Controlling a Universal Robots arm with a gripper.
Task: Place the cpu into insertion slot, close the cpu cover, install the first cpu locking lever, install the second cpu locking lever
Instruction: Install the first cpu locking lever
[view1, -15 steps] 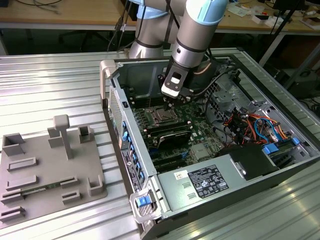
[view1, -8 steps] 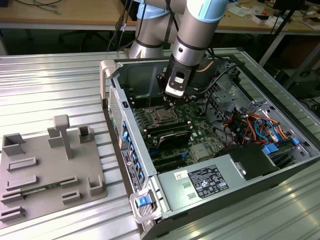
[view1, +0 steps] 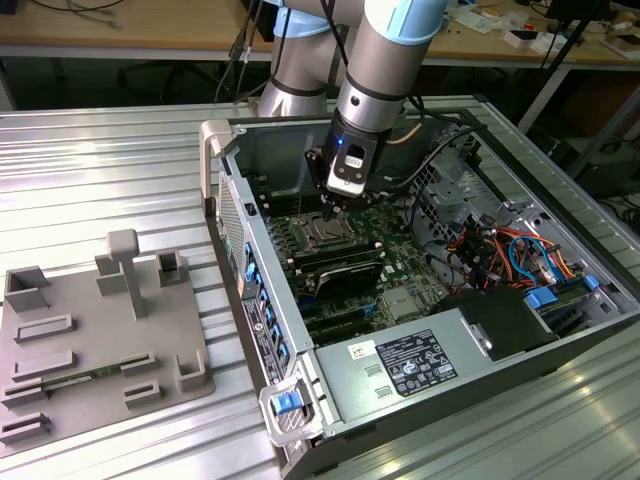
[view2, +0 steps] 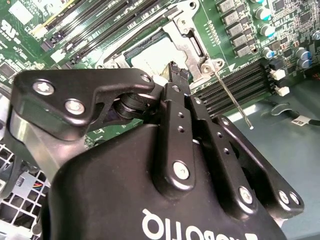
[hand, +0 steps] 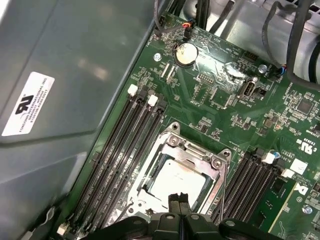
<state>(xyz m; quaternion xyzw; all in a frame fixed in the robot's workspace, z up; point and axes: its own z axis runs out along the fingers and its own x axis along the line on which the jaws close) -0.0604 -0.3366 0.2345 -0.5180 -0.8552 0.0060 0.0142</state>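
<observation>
1. The claw (hand: 179, 200) is pinched shut, holding nothing, just above the chip (hand: 176, 181).
2. The chip lies seated beneath the lowered metal frame (hand: 200, 154).
3. Risk: the fingertips skid off the thin lever (view2: 233, 98) and scrape the board.

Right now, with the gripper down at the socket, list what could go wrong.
1. The gripper, fingers shut, sits at the edge of the cpu cover; pushing off-centre might skid it onto the cpu or the board.
2. The thin locking lever stands free, apparently unlatched, beside the memory slots; a sideways sweep could snag or bend it.
3. With that lever unlatched, the cpu cover might spring up.
</observation>
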